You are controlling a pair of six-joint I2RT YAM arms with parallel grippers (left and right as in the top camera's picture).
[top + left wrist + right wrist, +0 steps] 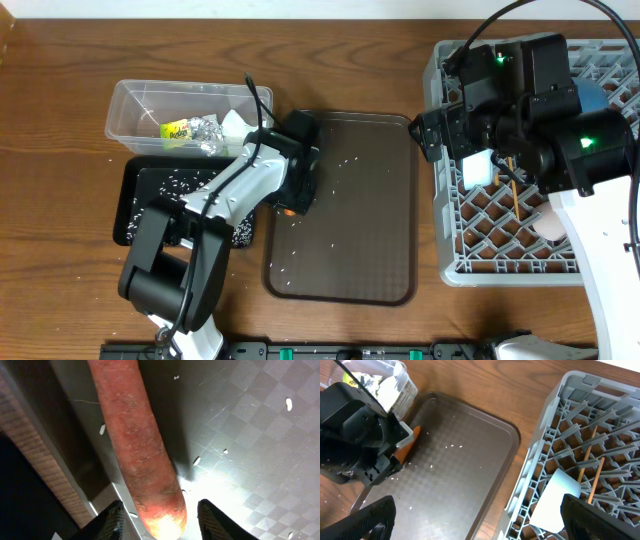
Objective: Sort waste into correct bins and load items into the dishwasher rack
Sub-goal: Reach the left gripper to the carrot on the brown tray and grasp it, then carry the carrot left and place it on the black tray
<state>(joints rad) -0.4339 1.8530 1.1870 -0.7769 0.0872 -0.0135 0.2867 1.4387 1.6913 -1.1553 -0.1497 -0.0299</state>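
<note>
Left gripper (162,527): open; fingertips lowered on either side of one end of the small orange carrot (145,445), with a thin gap showing on each side and no visible squeeze.

Small orange carrot: lying flat on the dark brown serving tray (380,260), close to its left rim, on the side nearest the shallow black tray (130,205).

Right gripper (485,522): wide open, holding nothing; hovering above the left part of the dishwasher rack (450,240).

Dishwasher rack: at the right side of the wooden table (60,250), just beside the serving tray. Containing the pair of thin wooden chopsticks (592,477), leaning among the pegs, and the white bowl (555,502), standing on edge just left of them.

Clear plastic tub (125,105): just beyond the black tray, at the far left of the table. Containing the yellow-green printed wrapper (177,130) and the crumpled white tissue (236,122), side by side.

Shallow black tray: left of the serving tray, sprinkled thickly with white rice grains (175,182).

Further rice grains: scattered thinly across the serving tray, several near the carrot.
</note>
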